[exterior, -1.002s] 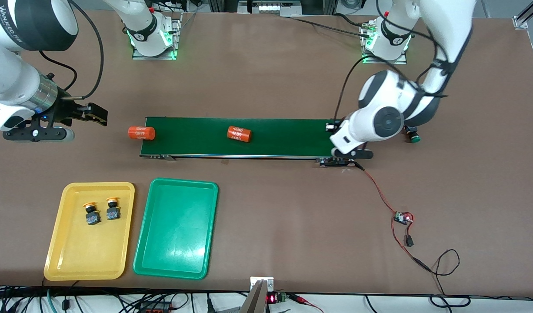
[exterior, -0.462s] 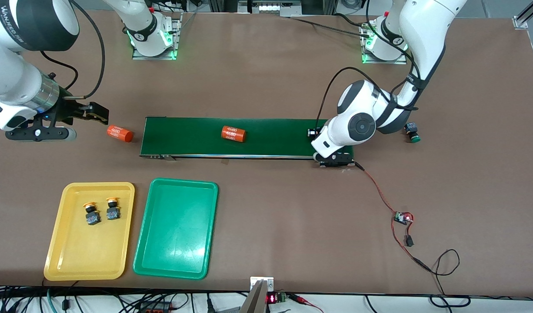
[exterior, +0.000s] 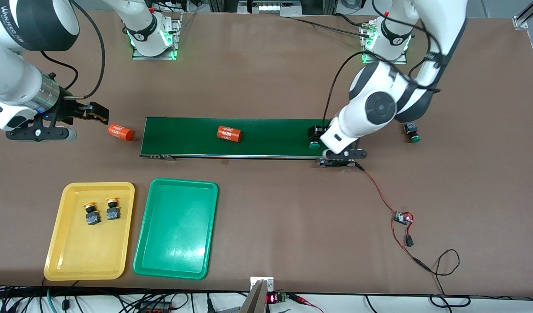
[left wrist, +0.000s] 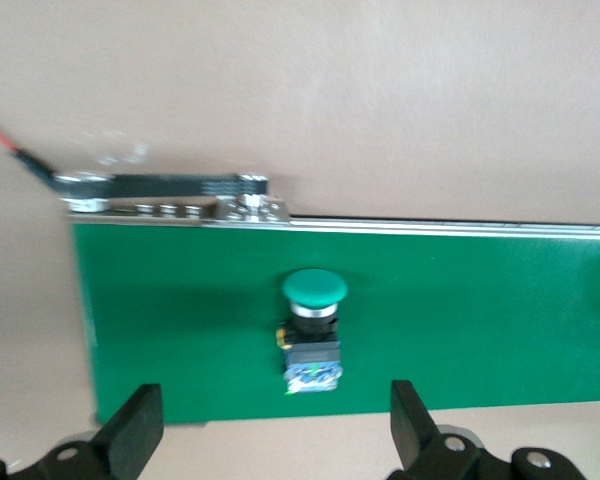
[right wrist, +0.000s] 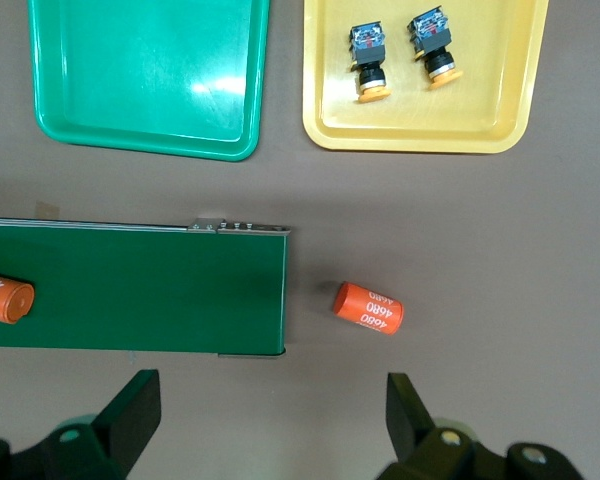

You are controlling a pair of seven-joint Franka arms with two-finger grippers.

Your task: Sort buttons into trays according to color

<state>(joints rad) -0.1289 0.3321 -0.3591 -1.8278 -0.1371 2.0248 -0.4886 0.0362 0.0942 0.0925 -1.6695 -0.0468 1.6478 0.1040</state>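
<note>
While a green button (left wrist: 314,330) is lying free on the belt (left wrist: 480,310) at centre frame, the left claw (left wrist: 270,425) is hanging spread apart over it, presumably so the belt carries it trayward; the right claw (right wrist: 270,420) is waiting agape.

Both arms are glossy white with rounded joint housings capped by dark grey discs. Black cables loop along each one. The right arm (exterior: 18,65) carries grey lettering on a black band and a ribbed silver wrist ring. Their bases glow green. The left gripper's (left wrist: 270,440) fingers are black, the right gripper's (right wrist: 270,430) too.
</note>
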